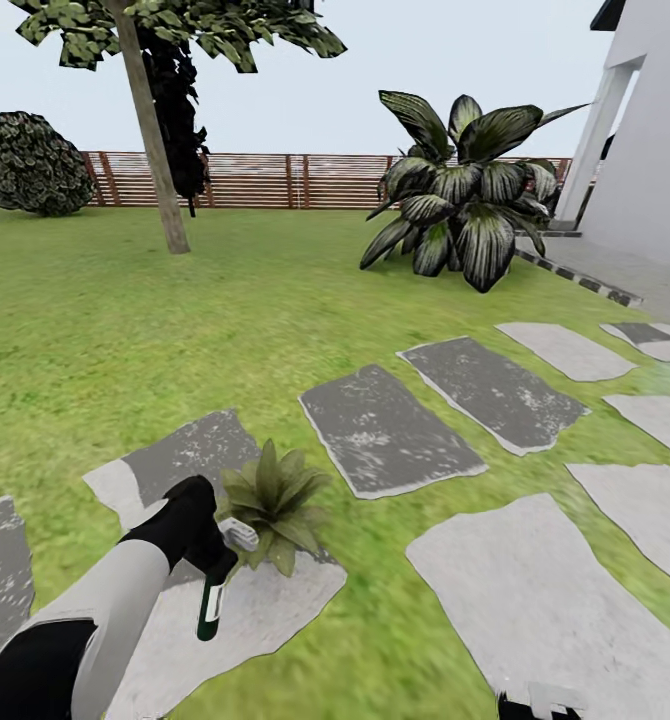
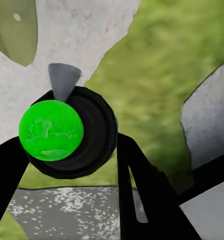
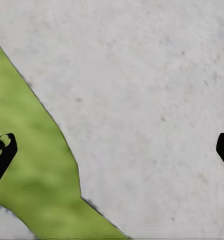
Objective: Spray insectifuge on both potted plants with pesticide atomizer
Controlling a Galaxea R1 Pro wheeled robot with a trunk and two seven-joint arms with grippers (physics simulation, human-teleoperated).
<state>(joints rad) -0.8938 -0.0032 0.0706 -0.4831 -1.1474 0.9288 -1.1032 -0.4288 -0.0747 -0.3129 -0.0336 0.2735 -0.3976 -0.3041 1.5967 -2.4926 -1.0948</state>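
Observation:
My left gripper is shut on the pesticide atomizer, a dark green bottle with a pale label that hangs below the fingers. Its pale nozzle piece points toward a potted plant, a low rosette of green leaves at a stepping stone's edge, almost touching it. In the left wrist view the atomizer is a black round body with a bright green disc and a grey cone, held between black fingers; a leaf lies beyond. The second potted plant is out of view. My right gripper is open above a pale stone slab.
Grey stepping stones cross the lawn to the right. A big dark glossy shrub stands by a white house wall. A tree trunk, a round bush and the brown slatted fence line the back.

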